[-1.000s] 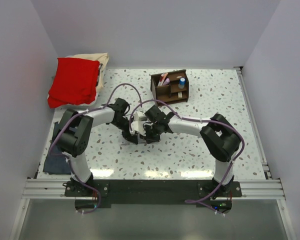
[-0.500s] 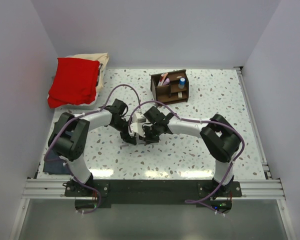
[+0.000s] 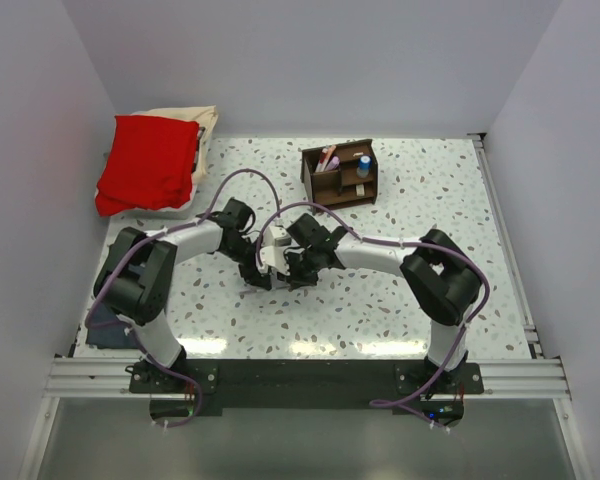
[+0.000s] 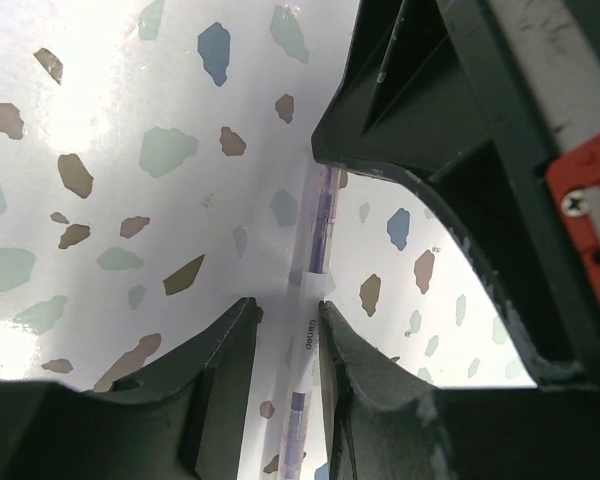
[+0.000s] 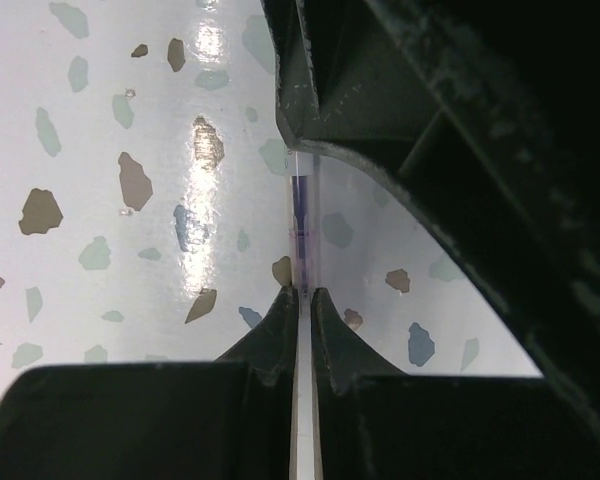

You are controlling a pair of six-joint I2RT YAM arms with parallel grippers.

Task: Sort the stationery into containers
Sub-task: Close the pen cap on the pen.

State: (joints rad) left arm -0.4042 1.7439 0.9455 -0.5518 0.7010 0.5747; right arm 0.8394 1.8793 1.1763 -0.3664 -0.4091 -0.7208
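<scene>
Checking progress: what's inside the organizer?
The organizer holds pink-red pens far-left and a blue-and-white cylinder far-right. Its near compartments' floors are hidden by the walls. Another pen is outside, in the right gripper.

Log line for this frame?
right gripper: jaws shut on pen | left gripper: jaws open, straddling pen | organizer: partly filled

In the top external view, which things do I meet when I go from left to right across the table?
In this order: red folded cloth → left gripper → right gripper → dark brown wooden organizer box.
</scene>
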